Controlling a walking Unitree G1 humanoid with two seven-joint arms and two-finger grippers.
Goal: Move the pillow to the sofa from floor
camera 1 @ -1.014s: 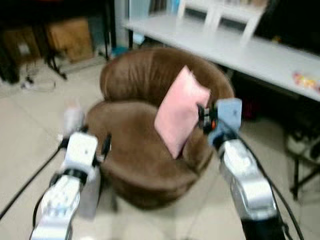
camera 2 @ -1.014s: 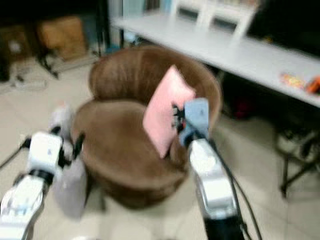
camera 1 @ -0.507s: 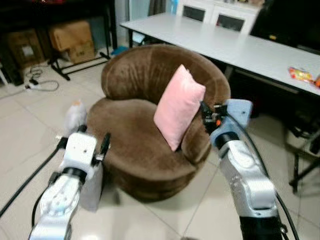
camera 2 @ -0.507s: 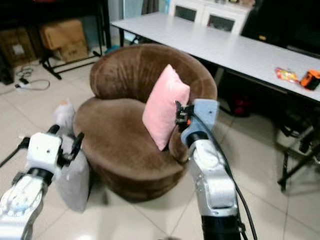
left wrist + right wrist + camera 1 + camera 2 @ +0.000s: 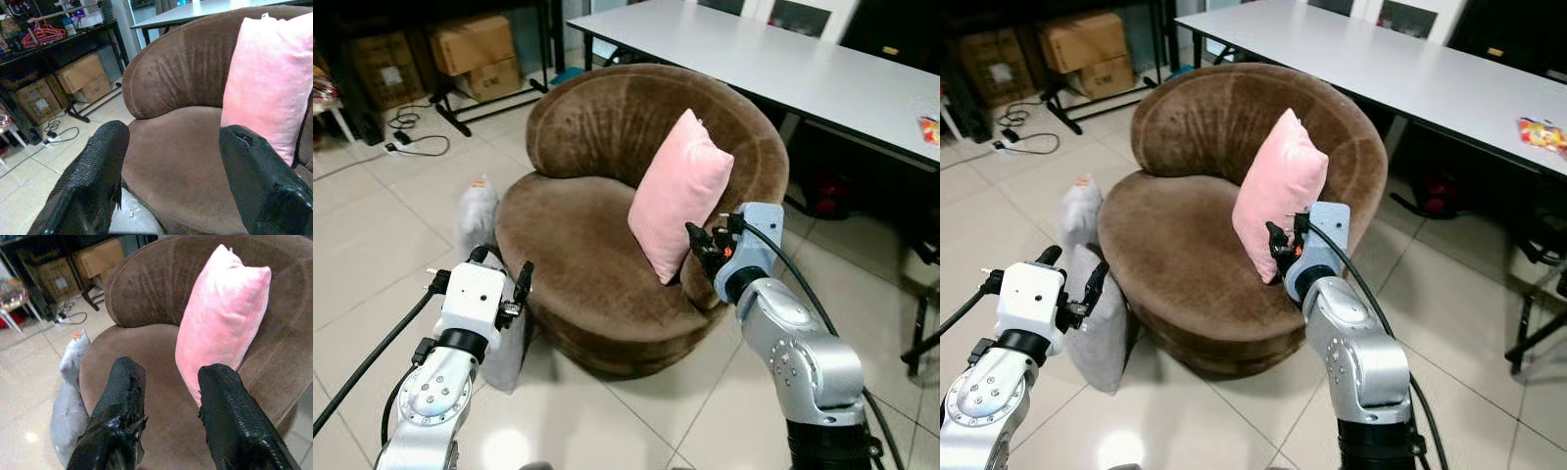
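Note:
A pink pillow [image 5: 678, 196] stands tilted on the round brown sofa [image 5: 578, 255], leaning against its right back and armrest. My right gripper [image 5: 700, 240] hangs open just beside the pillow's lower right corner, with nothing between its fingers [image 5: 122, 411]. A grey pillow [image 5: 1097, 313] lies on the floor, propped against the sofa's left side. My left gripper [image 5: 499, 266] is open above that grey pillow, its fingers [image 5: 93, 171] pointing toward the sofa seat.
A long white table [image 5: 783, 69] runs behind the sofa on the right. Cardboard boxes [image 5: 475, 44] and a black rack stand at the back left, with cables [image 5: 411, 137] on the tiles. A black chair leg [image 5: 920, 333] is at the right edge.
The whole view has shifted and sharpened as the camera moved. My right gripper now sits lower along the pink pillow's edge. The pillow stays leaning on the sofa.

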